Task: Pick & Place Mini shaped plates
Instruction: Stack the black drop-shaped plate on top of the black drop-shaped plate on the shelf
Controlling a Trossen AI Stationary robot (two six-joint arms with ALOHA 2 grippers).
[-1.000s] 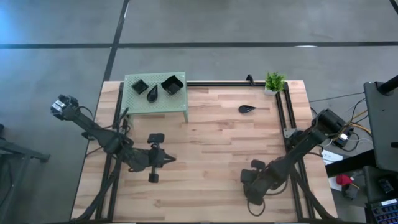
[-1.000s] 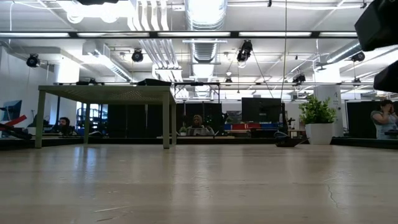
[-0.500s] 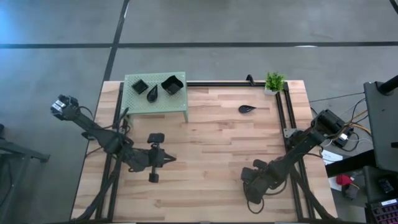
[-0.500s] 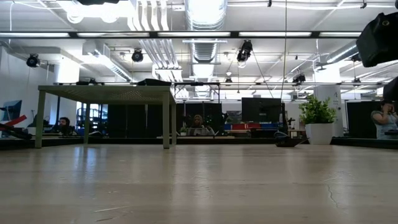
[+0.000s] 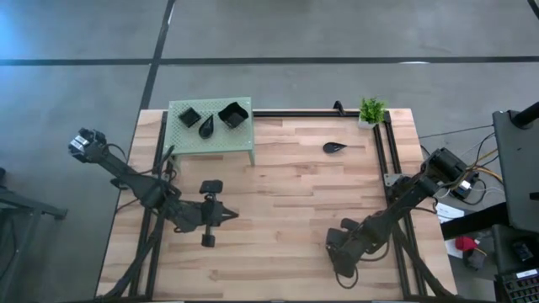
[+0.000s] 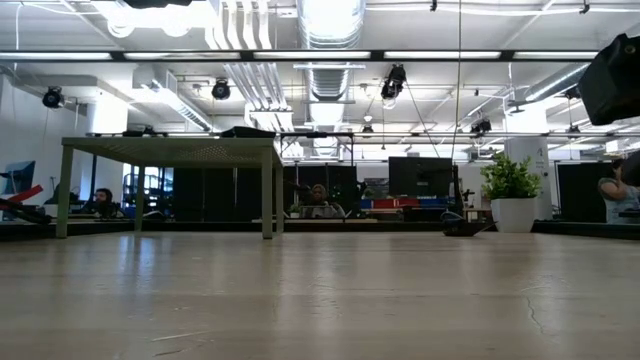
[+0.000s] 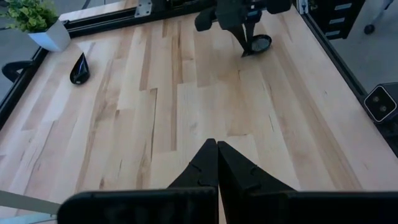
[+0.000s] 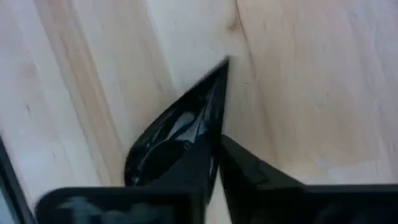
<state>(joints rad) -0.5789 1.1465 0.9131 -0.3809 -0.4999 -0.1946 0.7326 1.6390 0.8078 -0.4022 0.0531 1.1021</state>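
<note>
Near the front right of the worktop (image 5: 286, 202), the right end effector (image 5: 345, 252) is held low against the wood, and its fingers (image 8: 249, 171) are seen pressed together on the rim of a leaf-shaped mini plate (image 8: 180, 134), whose pointed tip projects beyond them in the right wrist view. The plate is glossy black and lies on the boards beneath the fingers. From the left wrist view the same end effector is seen far off, tip down on the wood with a small dark rounded thing at it.

Toward the front left, the left end effector (image 5: 229, 215) is held above bare boards with its fingers (image 7: 205, 168) brought together and nothing between them.

A second leaf-shaped plate (image 5: 333, 148) lies alone on the far right part of the worktop, near the small potted plant (image 5: 371, 110) at the back corner. On the green stand (image 5: 210, 139) at the far left, three more plates are set: two square plates (image 5: 234, 114) and one leaf-shaped dish (image 5: 206, 127) between them.
</note>
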